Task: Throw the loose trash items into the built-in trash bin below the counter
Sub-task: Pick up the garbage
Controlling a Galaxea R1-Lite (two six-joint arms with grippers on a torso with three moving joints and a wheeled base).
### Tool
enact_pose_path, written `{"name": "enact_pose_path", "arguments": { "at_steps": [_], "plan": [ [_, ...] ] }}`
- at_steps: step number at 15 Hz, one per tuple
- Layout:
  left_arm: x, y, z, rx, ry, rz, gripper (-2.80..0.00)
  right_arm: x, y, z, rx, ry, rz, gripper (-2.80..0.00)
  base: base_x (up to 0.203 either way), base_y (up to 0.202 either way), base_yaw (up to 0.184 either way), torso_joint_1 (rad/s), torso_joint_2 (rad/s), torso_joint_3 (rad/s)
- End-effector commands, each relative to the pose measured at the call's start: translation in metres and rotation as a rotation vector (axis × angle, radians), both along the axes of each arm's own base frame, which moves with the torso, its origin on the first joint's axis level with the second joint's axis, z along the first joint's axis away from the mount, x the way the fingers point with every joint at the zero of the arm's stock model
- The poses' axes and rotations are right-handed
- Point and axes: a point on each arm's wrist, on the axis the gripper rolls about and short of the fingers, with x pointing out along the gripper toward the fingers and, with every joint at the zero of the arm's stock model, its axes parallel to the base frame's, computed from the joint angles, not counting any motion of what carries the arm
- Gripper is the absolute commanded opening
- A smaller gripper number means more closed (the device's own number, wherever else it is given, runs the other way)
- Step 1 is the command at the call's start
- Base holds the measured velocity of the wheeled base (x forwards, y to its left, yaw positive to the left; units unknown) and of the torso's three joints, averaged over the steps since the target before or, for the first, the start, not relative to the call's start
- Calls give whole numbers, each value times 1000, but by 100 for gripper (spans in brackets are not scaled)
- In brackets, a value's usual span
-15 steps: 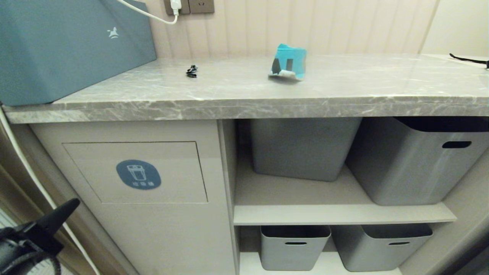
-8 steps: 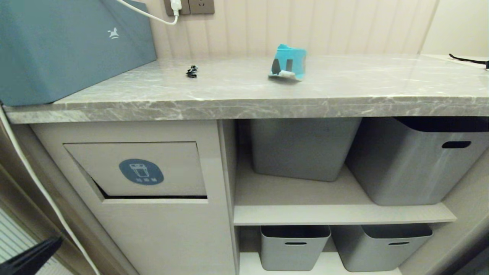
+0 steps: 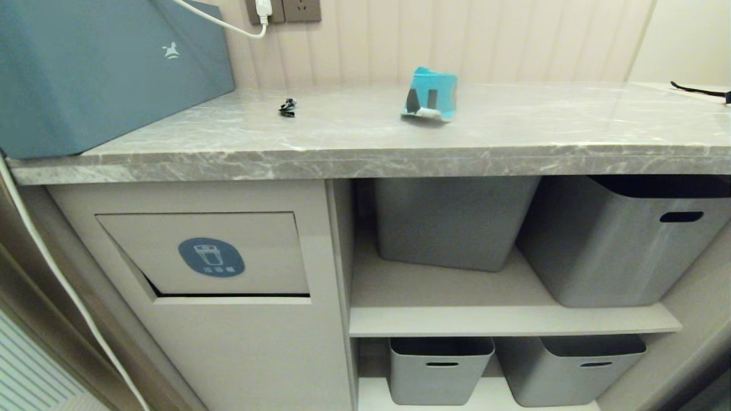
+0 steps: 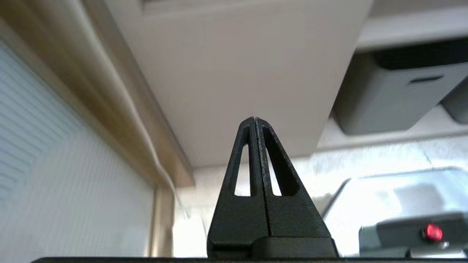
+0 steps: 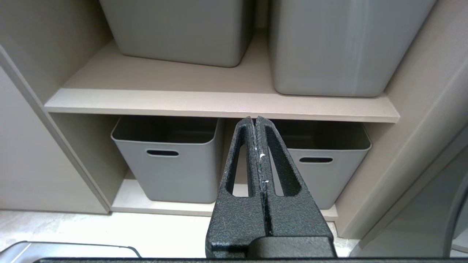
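Note:
One torn turquoise cardboard piece (image 3: 431,95) with dark markings stands on the grey marble counter (image 3: 365,162) near the back wall. Below the counter's left end is the beige trash bin flap (image 3: 211,257) with its blue oval sticker; its lower edge shows a dark gap. Neither arm appears in the head view. My left gripper (image 4: 255,119) is shut and empty, low down, pointing at the plain cabinet panel (image 4: 234,73) below the flap. My right gripper (image 5: 255,118) is shut and empty, parked low before the shelves.
A large grey-blue box (image 3: 85,68) sits on the counter's left end, with a white cable (image 3: 223,23) running to a wall socket. A small black object (image 3: 286,107) lies on the counter. Grey tubs (image 3: 617,240) fill two shelves on the right.
My left gripper has dropped out of the head view at the lower left. The bin flap, flush a second ago, now shows a dark gap along its lower edge.

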Motion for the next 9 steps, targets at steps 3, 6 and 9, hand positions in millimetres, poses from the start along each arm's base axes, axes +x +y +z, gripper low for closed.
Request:
{"name": "enact_pose_path", "arguments": {
  "at_steps": [3,6,9],
  "plan": [
    [-3,0,-9,13,-60,-5,-280,0,0,0,0,1,1,-280,0,0,0,0,0,0],
    [4,0,-9,-26,-178,13,-280,0,0,0,-2,0,1,-280,0,0,0,0,0,0],
    [6,1,-8,-29,-221,33,-280,0,0,0,-9,1,5,-280,0,0,0,0,0,0]
  ]
}}
